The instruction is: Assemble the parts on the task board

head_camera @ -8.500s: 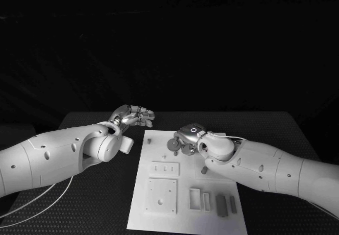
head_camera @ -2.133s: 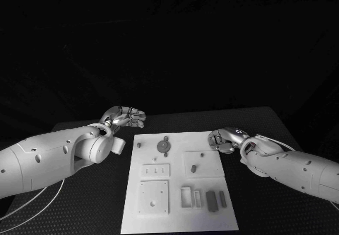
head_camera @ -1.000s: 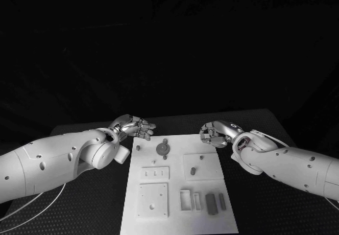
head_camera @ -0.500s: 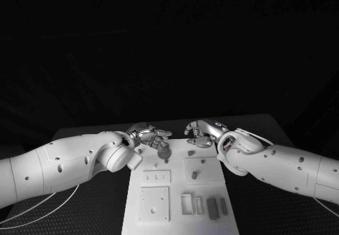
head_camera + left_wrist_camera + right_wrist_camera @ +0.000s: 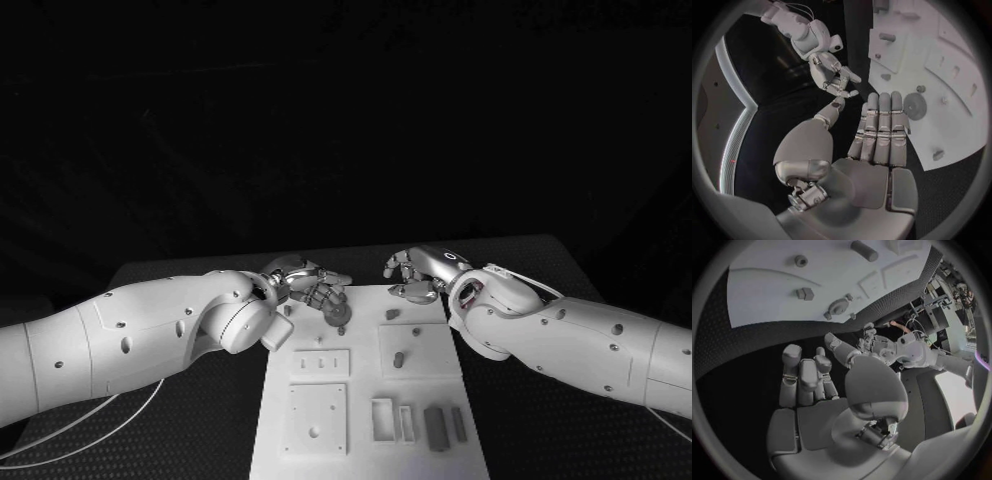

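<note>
The white task board (image 5: pixel 364 386) lies in the middle of the black table. At its far end a grey round disc (image 5: pixel 342 318) lies flat, also seen as the round disc (image 5: pixel 915 105) and the round disc (image 5: pixel 840 306). My left hand (image 5: pixel 312 285) hovers at the board's far left corner, fingers stretched together towards the disc and holding nothing; I cannot tell whether they touch it. My right hand (image 5: pixel 420 275) hangs above the far right corner with nothing in it, fingers loosely apart. A small nut-like part (image 5: pixel 389 313) lies below it, and a short peg (image 5: pixel 395 358) stands nearer me.
Two dark grey bars (image 5: pixel 433 427) and white frame pieces (image 5: pixel 384 420) lie at the board's near end, beside a raised square plate (image 5: pixel 319 415). A small slotted plate (image 5: pixel 322 359) sits mid-left. White cables (image 5: pixel 101 430) trail under my left arm.
Since two seconds ago my left hand has come in over the board's far end, the left fingers reaching towards the disc, and my right hand has drawn back from it. In the last half second they have barely moved.
</note>
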`<state>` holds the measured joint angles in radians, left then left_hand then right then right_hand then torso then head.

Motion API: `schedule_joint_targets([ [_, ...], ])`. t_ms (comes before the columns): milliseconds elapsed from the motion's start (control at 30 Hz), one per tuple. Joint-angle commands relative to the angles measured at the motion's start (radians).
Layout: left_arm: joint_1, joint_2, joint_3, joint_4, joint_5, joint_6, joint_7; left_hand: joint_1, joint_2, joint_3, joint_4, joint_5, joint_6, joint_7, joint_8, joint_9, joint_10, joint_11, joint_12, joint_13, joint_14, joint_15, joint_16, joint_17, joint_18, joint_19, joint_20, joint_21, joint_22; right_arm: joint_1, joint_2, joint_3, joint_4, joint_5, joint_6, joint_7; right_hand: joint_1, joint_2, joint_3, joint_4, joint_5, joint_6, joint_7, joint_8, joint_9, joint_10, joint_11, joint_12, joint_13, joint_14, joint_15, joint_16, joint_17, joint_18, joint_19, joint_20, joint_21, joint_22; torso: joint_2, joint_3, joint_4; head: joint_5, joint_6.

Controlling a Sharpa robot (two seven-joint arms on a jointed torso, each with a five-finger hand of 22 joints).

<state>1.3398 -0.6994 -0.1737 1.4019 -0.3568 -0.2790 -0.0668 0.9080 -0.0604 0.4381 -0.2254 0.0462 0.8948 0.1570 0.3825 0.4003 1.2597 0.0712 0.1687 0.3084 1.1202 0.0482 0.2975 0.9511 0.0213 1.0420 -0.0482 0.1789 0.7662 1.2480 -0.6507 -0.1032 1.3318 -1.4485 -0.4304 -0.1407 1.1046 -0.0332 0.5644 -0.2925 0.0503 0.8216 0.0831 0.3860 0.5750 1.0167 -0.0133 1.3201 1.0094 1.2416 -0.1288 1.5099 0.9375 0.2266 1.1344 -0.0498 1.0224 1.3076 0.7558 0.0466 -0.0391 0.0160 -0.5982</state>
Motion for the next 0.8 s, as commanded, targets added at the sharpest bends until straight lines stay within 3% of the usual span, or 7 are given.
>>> schedule_joint_targets([
  [33, 0.001, 0.000, 0.001, 0.001, 0.007, -0.005, 0.001, 0.010, 0.002, 0.001, -0.007, 0.003, 0.006, -0.002, 0.001, -0.001, -0.007, -0.001, 0.005, 0.003, -0.002, -0.003, 0.000, 0.002, 0.010, 0.001, -0.005, 0.003, 0.002, 0.000, 0.003, 0.000, -0.003, -0.018, 0.034, 0.008, 0.000, -0.007, -0.001, -0.001, 0.001, 0.235, -0.007, 0.002, 0.002, -0.019, -0.019, 0.006, 0.001, 0.001, -0.006, 0.003, 0.000, 0.035, -0.001, -0.004, 0.005, 0.017, 0.000, 0.0023, 0.0016, 0.000, -0.004],
  [167, 0.001, -0.005, 0.001, 0.001, 0.007, 0.003, 0.005, 0.011, 0.003, 0.001, -0.010, 0.003, 0.006, -0.002, 0.000, -0.002, -0.008, 0.000, 0.005, 0.005, -0.002, -0.003, 0.000, 0.004, 0.010, 0.001, -0.005, 0.003, 0.002, 0.000, 0.001, 0.000, -0.014, -0.022, 0.041, 0.021, -0.001, -0.007, 0.001, -0.001, 0.001, 0.233, -0.008, 0.000, 0.002, -0.019, -0.019, 0.005, 0.001, 0.000, -0.006, 0.003, -0.002, 0.035, 0.000, -0.004, 0.005, 0.017, 0.000, 0.0011, 0.0029, -0.002, -0.003],
  [333, 0.001, -0.022, 0.001, -0.003, 0.006, 0.010, 0.025, 0.014, 0.004, 0.002, -0.017, 0.003, 0.006, -0.002, -0.001, -0.003, -0.010, 0.000, 0.005, 0.009, -0.003, -0.003, -0.002, 0.006, 0.010, 0.000, -0.005, 0.002, 0.004, 0.001, -0.005, 0.000, -0.066, -0.009, 0.099, 0.086, -0.010, -0.008, 0.002, 0.003, 0.000, 0.224, -0.010, -0.006, 0.004, -0.025, -0.020, -0.002, -0.001, -0.013, -0.006, -0.002, -0.023, 0.035, -0.003, -0.001, 0.003, 0.016, 0.000, -0.0001, 0.0004, -0.001, -0.005],
  [433, 0.001, -0.027, 0.000, -0.011, 0.006, 0.008, 0.042, 0.017, 0.002, 0.003, -0.024, 0.003, 0.000, 0.001, -0.006, -0.005, -0.019, 0.004, 0.002, 0.012, -0.003, -0.002, -0.004, 0.009, 0.009, -0.001, -0.005, 0.002, 0.006, 0.000, 0.002, 0.000, -0.113, -0.019, 0.136, 0.146, -0.037, -0.034, -0.010, 0.007, -0.001, 0.161, 0.015, -0.045, -0.007, -0.046, 0.003, -0.012, -0.001, -0.044, 0.012, -0.014, -0.058, 0.035, -0.017, 0.005, -0.007, 0.014, 0.000, -0.0003, -0.0002, 0.000, -0.004],
  [600, 0.001, -0.032, -0.001, -0.024, 0.008, 0.016, 0.061, 0.022, -0.004, 0.004, -0.041, 0.003, -0.026, 0.012, -0.022, -0.012, -0.046, 0.015, -0.010, 0.015, -0.003, -0.002, -0.007, 0.015, 0.009, -0.001, -0.004, 0.001, 0.009, -0.001, 0.019, -0.002, -0.203, -0.009, 0.204, 0.253, -0.044, -0.081, -0.007, 0.010, 0.000, 0.080, 0.053, -0.097, -0.025, -0.078, 0.038, -0.020, 0.004, -0.069, 0.047, -0.025, -0.058, 0.035, -0.039, 0.016, -0.023, 0.012, 0.002, -0.0004, 0.0041, -0.006, -0.006],
  [800, 0.001, -0.034, -0.002, -0.029, 0.008, 0.020, 0.073, 0.026, -0.007, 0.006, -0.049, 0.003, -0.041, 0.009, -0.030, -0.015, -0.052, 0.017, -0.012, 0.019, -0.003, -0.001, -0.010, 0.018, 0.008, -0.003, -0.004, -0.001, 0.010, -0.013, 0.031, -0.004, -0.251, -0.009, 0.218, 0.306, -0.039, -0.109, -0.003, 0.010, 0.000, 0.047, 0.073, -0.122, -0.037, -0.103, 0.059, -0.021, 0.008, -0.092, 0.067, -0.028, -0.056, 0.035, -0.058, 0.029, -0.032, 0.014, 0.003, 0.0000, 0.0063, -0.005, -0.012],
])
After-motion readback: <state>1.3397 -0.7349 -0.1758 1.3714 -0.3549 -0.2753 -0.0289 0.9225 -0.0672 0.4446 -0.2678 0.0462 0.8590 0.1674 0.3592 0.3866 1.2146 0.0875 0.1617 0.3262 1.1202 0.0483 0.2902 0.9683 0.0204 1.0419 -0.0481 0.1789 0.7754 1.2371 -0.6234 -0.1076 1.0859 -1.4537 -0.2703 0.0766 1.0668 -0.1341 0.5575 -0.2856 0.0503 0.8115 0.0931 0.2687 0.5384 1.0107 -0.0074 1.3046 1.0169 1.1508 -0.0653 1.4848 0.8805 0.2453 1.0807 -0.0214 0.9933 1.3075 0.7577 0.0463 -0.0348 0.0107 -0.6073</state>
